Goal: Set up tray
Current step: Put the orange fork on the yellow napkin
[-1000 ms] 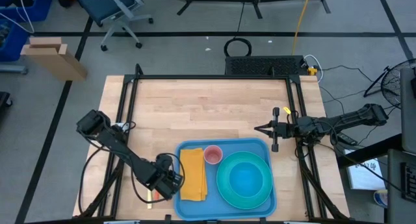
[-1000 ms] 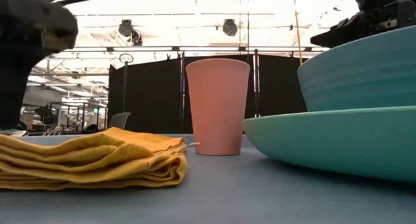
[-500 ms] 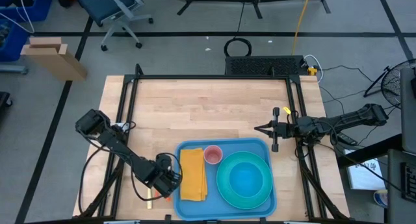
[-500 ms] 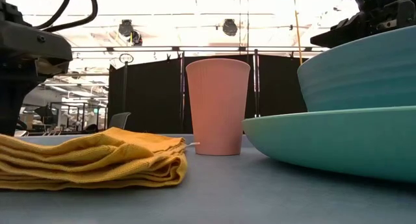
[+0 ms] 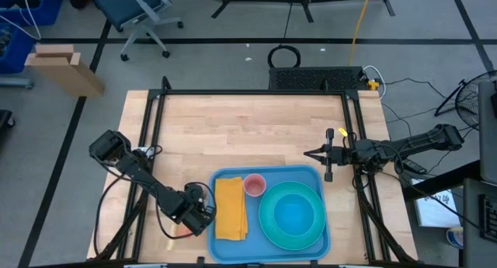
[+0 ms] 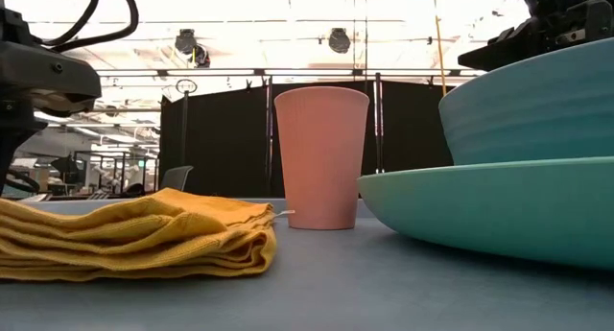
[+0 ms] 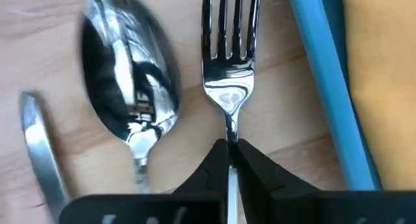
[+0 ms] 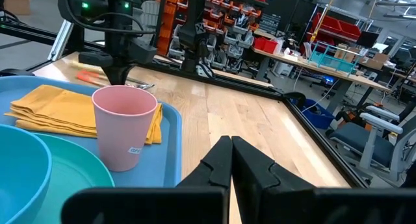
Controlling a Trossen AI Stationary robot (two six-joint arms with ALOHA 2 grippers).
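Note:
The sky-blue tray (image 5: 222, 175) lies at the table's near side. On it are a folded yellow napkin (image 5: 231, 208), a pink cup (image 5: 255, 185), and a teal bowl (image 5: 299, 214) on a teal plate (image 5: 268, 225). My left gripper (image 5: 200, 219) is just left of the tray and shut on a fork (image 7: 227, 68). The fork is beside a spoon (image 7: 130, 113) and a knife (image 7: 42, 152) on the wood. My right gripper (image 5: 328, 154) is shut and empty, beyond the tray's far right corner. My left gripper pinches the fork's handle just behind its neck (image 7: 229, 134) between the two fingertips. The fingers come from above and the handle runs back between them, hidden by the gripper. The tines point away, next to the tray's rim (image 7: 325, 87). I cannot tell whether the fork is clear of the table.
Bare wood lies beyond the tray toward the far edge. A black frame borders the table on both sides. In the low view the cup (image 6: 320, 156) stands between the napkin (image 6: 134, 235) and the plate (image 6: 480, 206).
My left gripper has gone down a little and closed. The things on the tray have not moved.

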